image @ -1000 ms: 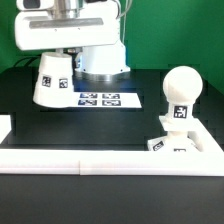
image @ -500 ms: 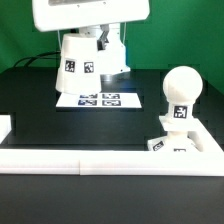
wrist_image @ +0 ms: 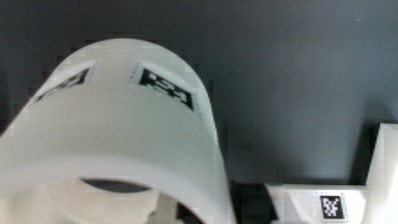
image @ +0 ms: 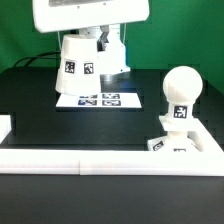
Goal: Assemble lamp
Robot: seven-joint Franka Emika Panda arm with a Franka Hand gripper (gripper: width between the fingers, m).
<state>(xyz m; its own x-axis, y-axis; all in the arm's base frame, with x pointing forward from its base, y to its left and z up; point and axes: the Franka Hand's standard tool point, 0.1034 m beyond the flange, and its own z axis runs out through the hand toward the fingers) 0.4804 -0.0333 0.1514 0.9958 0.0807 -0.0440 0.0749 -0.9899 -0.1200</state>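
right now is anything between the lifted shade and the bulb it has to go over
Nothing visible stands in the way. The shade hangs in the air above the marker board, and the bulb stands upright on the base block toward the exterior view's right. Between them there is only part of the flat marker board and bare black table.

Marker board (image: pixel 100 100) on black table (image: pixel 60 125)

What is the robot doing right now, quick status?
Hand hidden behind shade, gripping it. Shade off the table, above the marker board. Bulb upright on base, exterior view's right. Nothing between them.
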